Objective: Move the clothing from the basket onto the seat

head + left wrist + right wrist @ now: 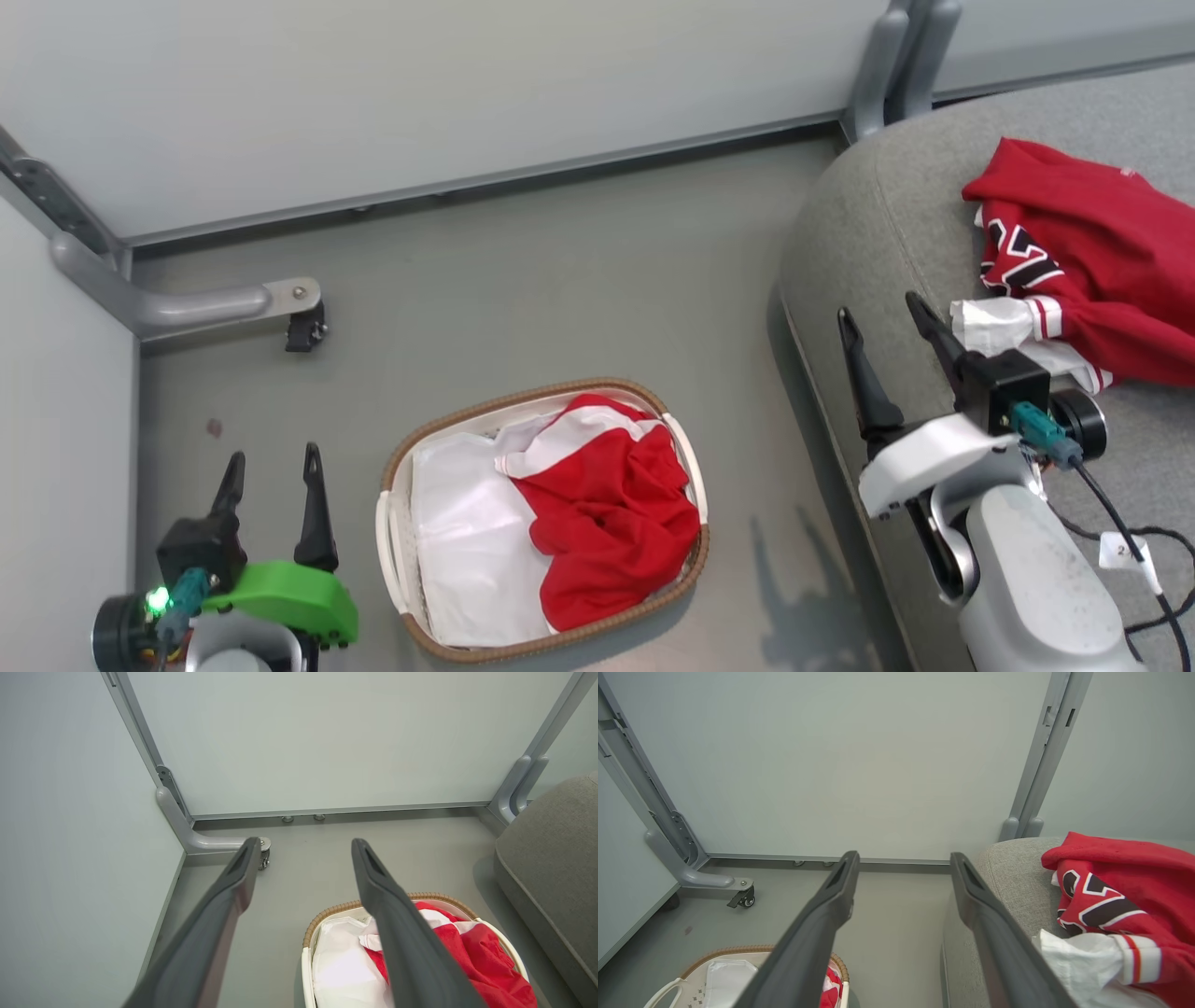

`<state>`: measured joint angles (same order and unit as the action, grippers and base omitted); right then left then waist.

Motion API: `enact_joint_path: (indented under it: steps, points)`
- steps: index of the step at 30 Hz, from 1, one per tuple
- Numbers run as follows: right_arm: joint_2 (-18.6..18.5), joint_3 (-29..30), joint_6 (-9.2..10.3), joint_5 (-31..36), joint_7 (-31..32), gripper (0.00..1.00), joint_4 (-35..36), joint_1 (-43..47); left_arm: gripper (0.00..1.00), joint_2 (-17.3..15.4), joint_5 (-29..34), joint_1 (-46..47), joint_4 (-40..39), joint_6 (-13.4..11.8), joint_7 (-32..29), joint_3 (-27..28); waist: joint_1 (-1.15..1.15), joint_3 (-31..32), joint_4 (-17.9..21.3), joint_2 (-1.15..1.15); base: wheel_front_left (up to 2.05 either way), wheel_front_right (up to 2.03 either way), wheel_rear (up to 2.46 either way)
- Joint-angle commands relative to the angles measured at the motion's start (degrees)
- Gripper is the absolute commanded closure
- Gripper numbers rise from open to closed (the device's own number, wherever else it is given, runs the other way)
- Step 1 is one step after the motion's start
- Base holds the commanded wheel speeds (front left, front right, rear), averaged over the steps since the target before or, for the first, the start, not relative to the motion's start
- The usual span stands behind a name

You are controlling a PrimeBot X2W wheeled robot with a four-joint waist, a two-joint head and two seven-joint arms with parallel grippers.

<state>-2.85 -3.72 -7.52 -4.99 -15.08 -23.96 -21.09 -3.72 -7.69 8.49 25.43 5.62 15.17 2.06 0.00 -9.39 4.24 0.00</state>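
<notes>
Basket (560, 640): red garment (611, 523), seemingly single. Jersey (1092, 243) on seat (868, 215), right; floor strip (747, 420) between. Left claw (273, 457), right claw (882, 306) spread wide.

My left fingers (402, 933) look like smooth, matt dark plastic. Just right of them, the basket (334, 909) is white perforated plastic with a rough brown woven rim. It holds soft, crumpled red clothing (607, 504) and a smooth white liner (467, 532). Right of my right fingers (994, 933), the seat (878, 215) is coarse grey woven cloth. The floor (523, 280) is smooth and matt.
</notes>
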Motion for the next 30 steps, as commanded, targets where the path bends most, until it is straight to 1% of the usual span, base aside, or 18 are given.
enact_joint_path:
  steps: [1, 5, 12, 17, 24, 28, 30]
  points:
    - [-0.2, 0.2, 0.06, -0.5, -0.1, 0.00, -0.2, 2.0, 0.00, 0.3, 0.3, -1.6, 0.2, 0.3, 0.0, 0.6, 0.00, 2.5, -2.0, 0.00, 0.00, 0.00, 0.00]
    - [-0.2, 1.0, 0.06, -2.0, -0.1, 0.00, -0.3, 4.5, 0.00, 0.5, 0.5, -3.7, 0.5, 0.3, 0.0, 1.1, 0.00, 4.3, -2.8, 0.00, 0.00, 0.00, 0.00]
    - [-0.2, 1.9, 0.06, -2.4, -0.1, 0.00, -0.7, 9.1, 0.00, 0.7, 0.4, -6.9, 1.0, 0.0, 0.0, 2.0, 0.00, 7.1, -3.3, 0.00, 0.00, 0.00, 0.00]
    - [-0.2, 1.8, 0.06, -3.1, -0.1, 0.00, -1.0, 10.9, 0.00, 0.8, -1.2, -8.8, 1.6, -0.3, 0.0, 0.6, 0.00, 8.0, -3.2, 0.00, 0.00, 0.00, 0.00]
    - [-0.2, 1.1, 0.06, -3.8, -0.1, 0.00, -0.7, 10.6, 0.00, 0.7, -2.3, -9.1, 1.2, -0.9, 0.0, -1.5, 0.00, 7.4, -2.9, 0.00, 0.00, 0.00, 0.00]
    - [-0.2, 0.8, 0.06, -3.9, -0.1, 0.00, 0.1, 8.8, 0.00, 0.7, -2.5, -7.3, 0.9, -0.6, 0.0, -2.8, 0.00, 5.4, -2.6, 0.00, 0.00, 0.00, 0.00]
    - [-0.2, 0.7, 0.06, -3.5, -0.1, 0.00, 0.9, 7.7, 0.00, 0.7, -2.5, -5.6, 0.6, -0.2, 0.0, -3.8, 0.00, 3.4, -2.5, 0.00, 0.00, 0.00, 0.00]
